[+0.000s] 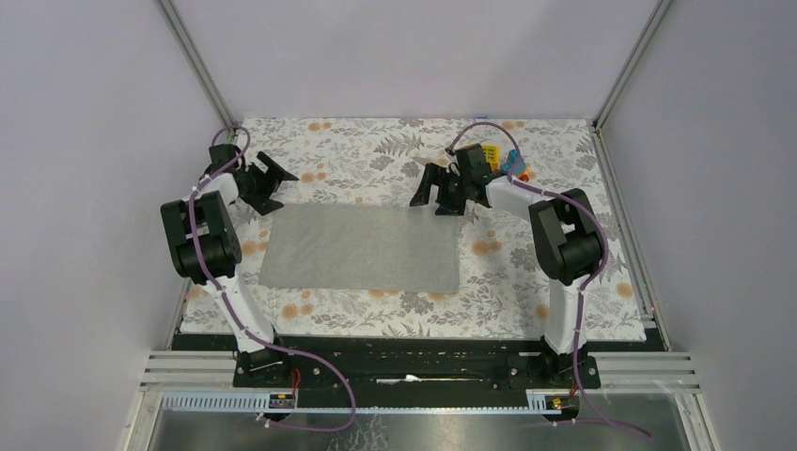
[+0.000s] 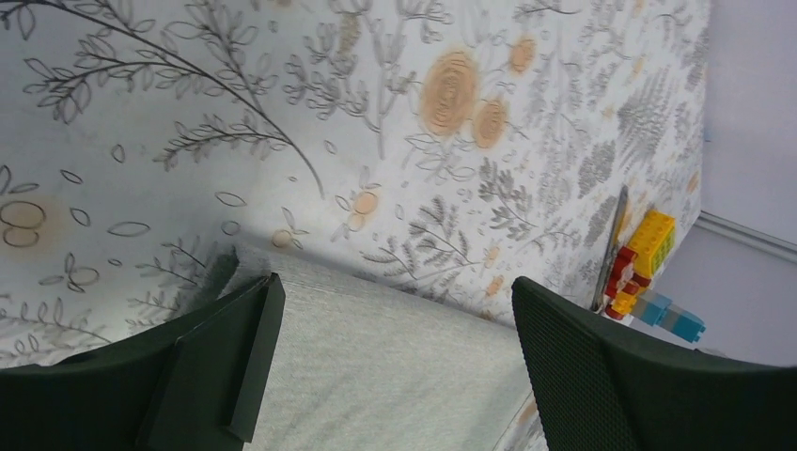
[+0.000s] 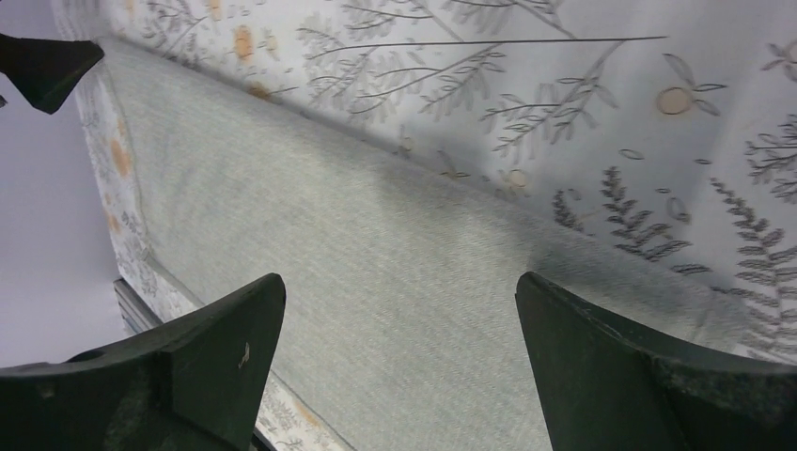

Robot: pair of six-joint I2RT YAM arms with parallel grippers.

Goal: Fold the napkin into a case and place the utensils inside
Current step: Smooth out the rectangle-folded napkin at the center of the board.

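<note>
The left gripper [image 1: 273, 188] hangs wide open, holding nothing, above the far left corner of the grey napkin [image 1: 362, 247], spread flat on the tablecloth [image 1: 376, 150]; the right gripper [image 1: 434, 197], equally wide and empty, hovers at its far right corner; a silver utensil [image 2: 613, 240] lies beside the toy blocks [image 2: 651, 242].

The napkin [image 1: 362, 247] is plain grey cloth, lying flat and smooth in the middle of the floral tablecloth [image 1: 376, 150]. It forms a wide rectangle with its long sides running left to right. One slim silver utensil [image 2: 618, 221] lies well apart at the far right, just beside the toy blocks [image 2: 650, 242]. It is too small to tell which kind.
</note>
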